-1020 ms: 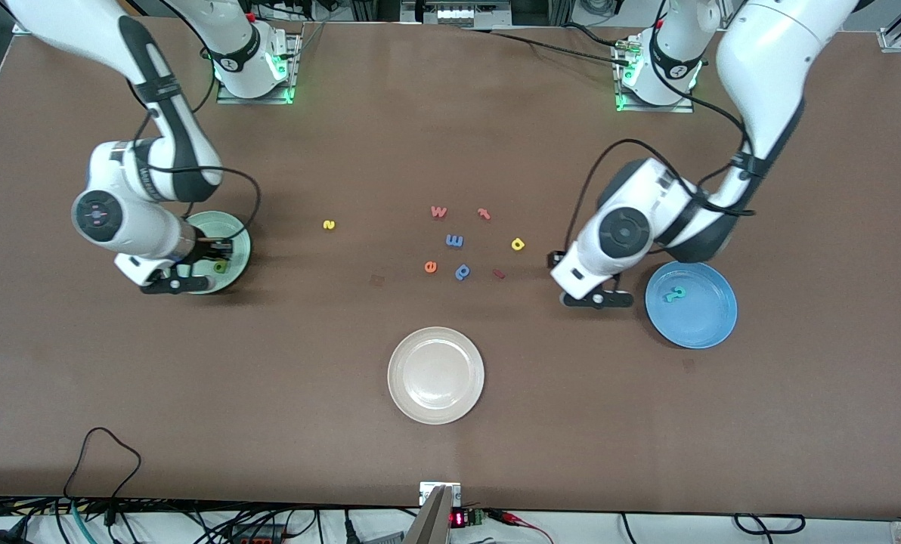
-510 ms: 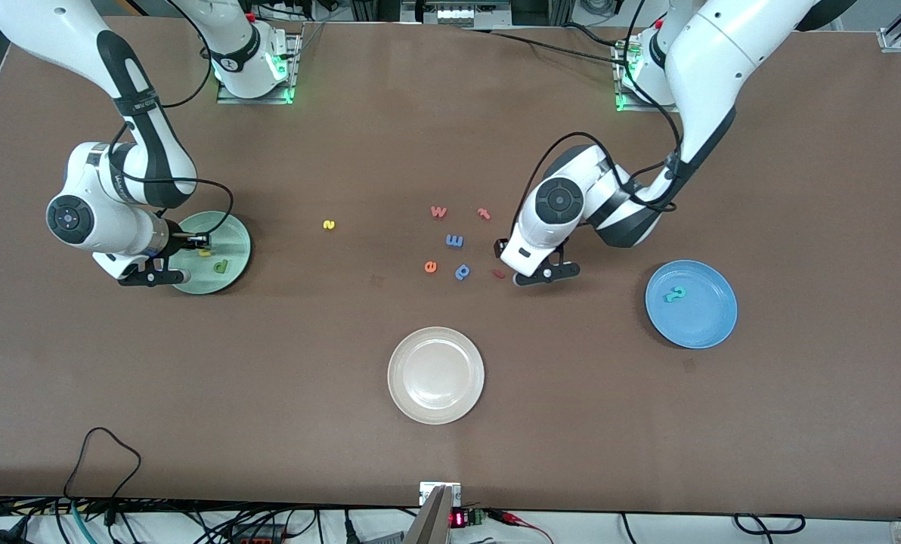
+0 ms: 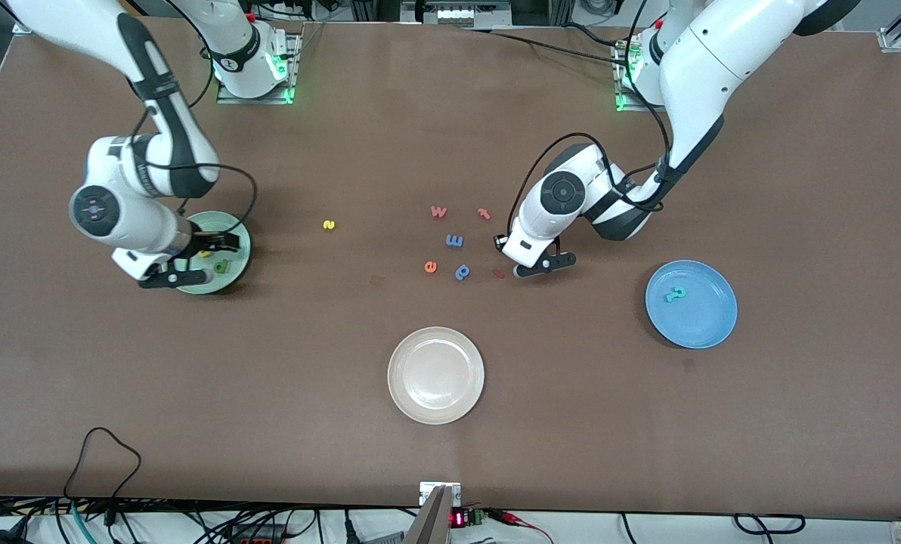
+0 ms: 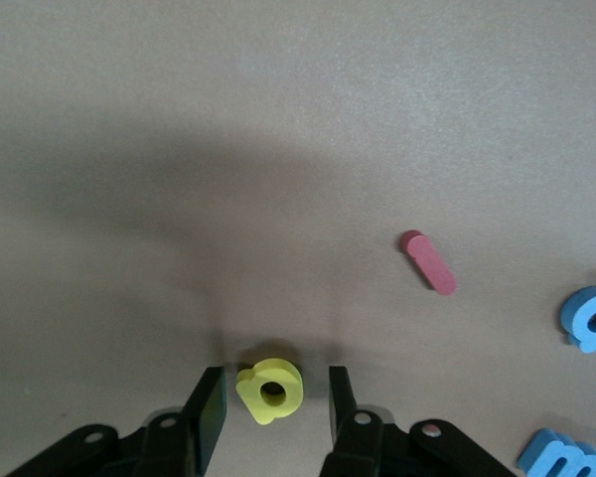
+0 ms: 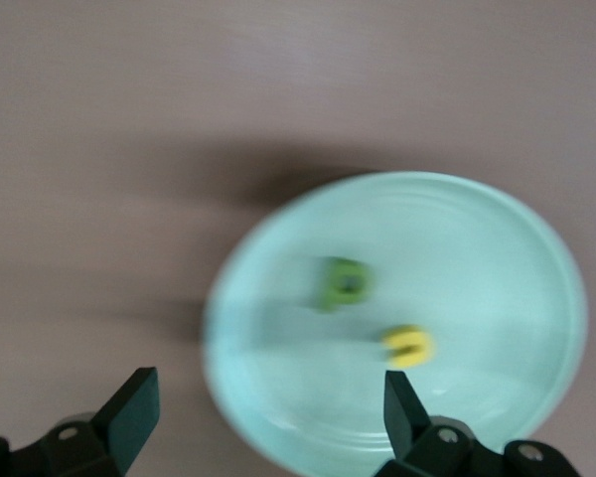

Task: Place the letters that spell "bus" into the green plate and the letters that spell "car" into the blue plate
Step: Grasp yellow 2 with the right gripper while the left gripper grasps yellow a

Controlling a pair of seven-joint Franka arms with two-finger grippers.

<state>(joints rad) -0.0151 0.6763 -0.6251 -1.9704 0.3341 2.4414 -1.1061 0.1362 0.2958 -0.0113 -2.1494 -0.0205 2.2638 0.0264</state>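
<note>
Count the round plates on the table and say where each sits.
3. The round mint-green plate lies toward the right arm's end, the round sky-blue plate toward the left arm's end, and the round cream-white plate between them, nearest the front camera.

b (image 3: 221, 265) and u (image 3: 205, 254) in green plate (image 3: 239, 230)

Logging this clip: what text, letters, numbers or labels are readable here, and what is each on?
"w": pink foam letter on the table.
"m": blue foam letter, lying sideways.
"e": orange foam letter.
"a": yellow foam letter between the left gripper's fingers.
Letters in the green plate and blue plate, and the red display at the table edge: too small to read.
</note>
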